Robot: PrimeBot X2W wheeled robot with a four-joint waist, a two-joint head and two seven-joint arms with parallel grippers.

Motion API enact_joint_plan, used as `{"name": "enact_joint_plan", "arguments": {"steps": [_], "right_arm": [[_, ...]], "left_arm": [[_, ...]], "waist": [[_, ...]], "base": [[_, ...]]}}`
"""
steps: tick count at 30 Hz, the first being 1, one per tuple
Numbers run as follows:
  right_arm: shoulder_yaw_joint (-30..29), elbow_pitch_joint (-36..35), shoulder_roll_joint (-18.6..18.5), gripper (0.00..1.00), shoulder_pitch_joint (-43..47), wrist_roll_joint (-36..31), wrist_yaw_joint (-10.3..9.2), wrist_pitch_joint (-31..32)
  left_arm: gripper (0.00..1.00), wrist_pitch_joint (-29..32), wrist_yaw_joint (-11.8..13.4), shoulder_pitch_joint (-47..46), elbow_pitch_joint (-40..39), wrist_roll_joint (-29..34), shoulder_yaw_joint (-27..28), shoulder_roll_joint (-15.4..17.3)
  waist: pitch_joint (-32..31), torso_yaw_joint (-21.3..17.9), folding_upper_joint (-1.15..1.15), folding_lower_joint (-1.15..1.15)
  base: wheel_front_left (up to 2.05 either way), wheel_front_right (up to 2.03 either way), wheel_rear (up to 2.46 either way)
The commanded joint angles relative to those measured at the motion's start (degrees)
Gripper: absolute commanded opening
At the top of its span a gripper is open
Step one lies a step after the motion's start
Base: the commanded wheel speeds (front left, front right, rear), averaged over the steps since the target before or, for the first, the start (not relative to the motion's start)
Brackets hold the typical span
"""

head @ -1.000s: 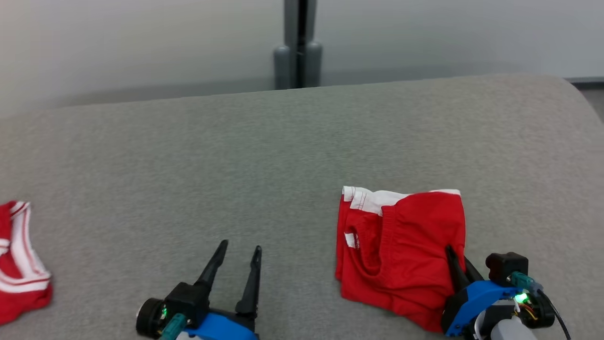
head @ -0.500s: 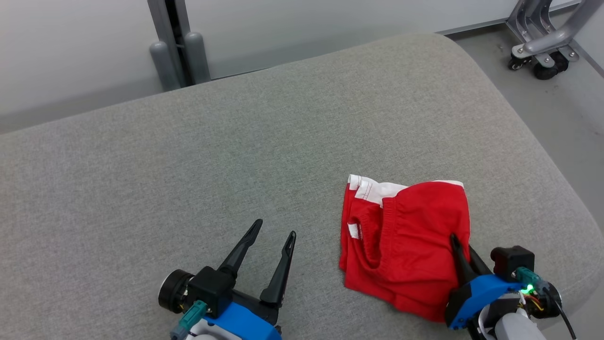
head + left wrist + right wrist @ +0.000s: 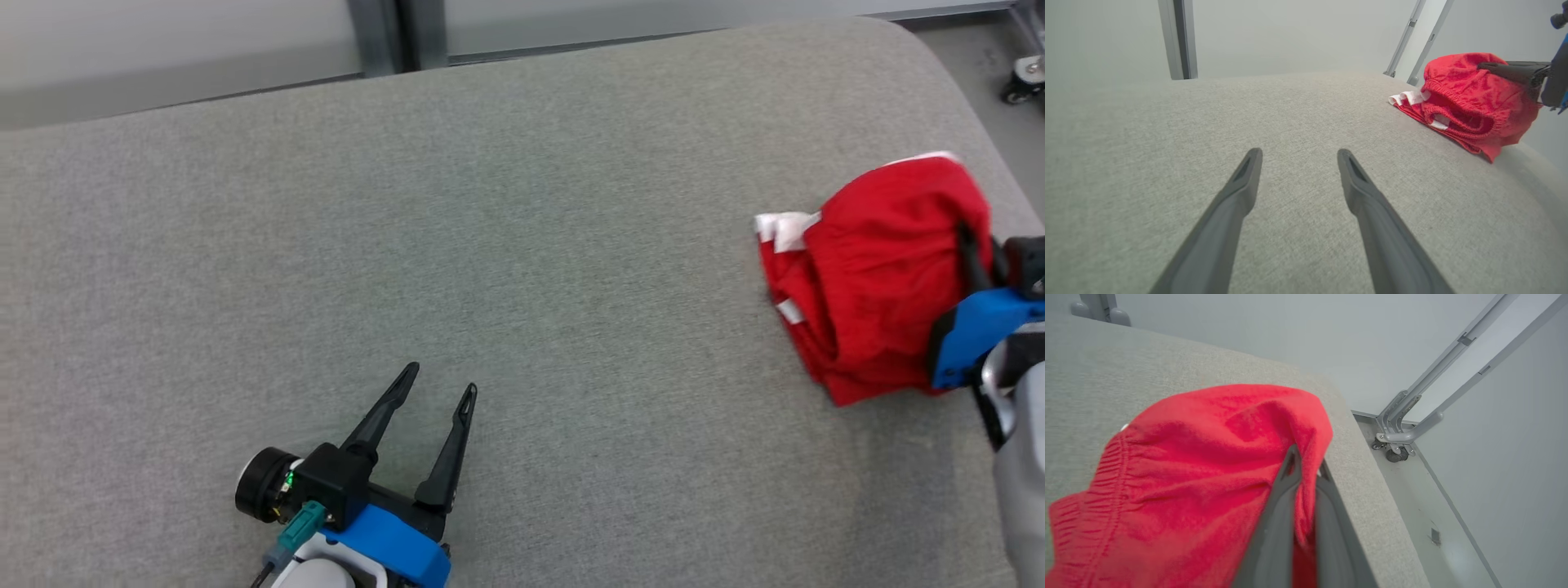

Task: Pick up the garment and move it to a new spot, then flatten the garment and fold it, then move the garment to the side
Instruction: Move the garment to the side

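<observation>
Grey padded surface (image 3: 490,245) spreads wide and bare across the head view, and its rounded right edge drops to the floor (image 3: 996,49). A red garment (image 3: 873,278) lies bunched close to that edge (little room beyond it). The left gripper (image 3: 441,380) sits at the near side, jaws spread wide, holding nothing. The right gripper (image 3: 971,241) has its jaws closed on the garment's right side.

From the left wrist, the fingers (image 3: 1241,192) stand apart over bare surface. The garment is well off to the right, its top fold raised and its lower part resting.

From the right wrist, both fingers pinch a red fold, with the surface's edge just beside them.
</observation>
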Motion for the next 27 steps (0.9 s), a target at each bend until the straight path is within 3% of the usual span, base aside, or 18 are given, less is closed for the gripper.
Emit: {"name": "enact_joint_plan", "arguments": {"steps": [1, 10, 11, 12, 20, 27], "right_arm": [[-1.4, 0.4, -1.2, 0.00, -1.6, -1.1, -0.03, 0.7], [-10.1, 1.0, -6.8, 0.01, -7.4, -11.8, -0.03, 6.1], [-11.0, 0.6, -6.7, 0.56, -7.7, -12.7, -0.03, 6.0], [-12.7, 0.2, -6.3, 1.00, -8.0, -13.2, -0.04, 5.9], [-15.3, -0.6, 1.1, 1.00, -10.0, -12.9, -0.03, -3.8], [-7.5, -6.0, 8.5, 1.00, -4.7, -6.0, -0.02, -5.0]], "left_arm": [[1.00, -0.1, -0.1, -1.4, -0.3, -0.1, 0.0, 0.2], [1.00, -0.1, -0.1, -3.2, -1.1, -0.2, -0.1, 1.0], [1.00, -0.2, -0.1, -3.4, -1.1, -0.3, 0.1, 1.1], [1.00, -0.1, -0.1, -3.5, -1.1, -0.4, 0.4, 1.1], [1.00, -0.2, -0.1, -2.5, -0.1, 0.3, 4.7, -0.2], [1.00, -0.2, -0.1, -0.6, 0.9, 1.9, 11.2, -1.7]], "waist": [[2.0, 2.3, 0.00, -0.01], [4.7, 5.8, 0.00, -0.01], [4.8, 5.9, 0.00, -0.01], [4.8, 6.0, 0.00, -0.01], [2.1, 6.5, 0.00, -0.01], [-1.9, 8.6, 0.00, -0.01]], "base": [[0.00, 0.00, 0.00], [0.00, 0.00, 0.00], [0.00, 0.00, 0.00], [0.00, 0.00, 0.00], [0.00, 0.00, 0.00], [0.00, 0.00, 0.00]]}}
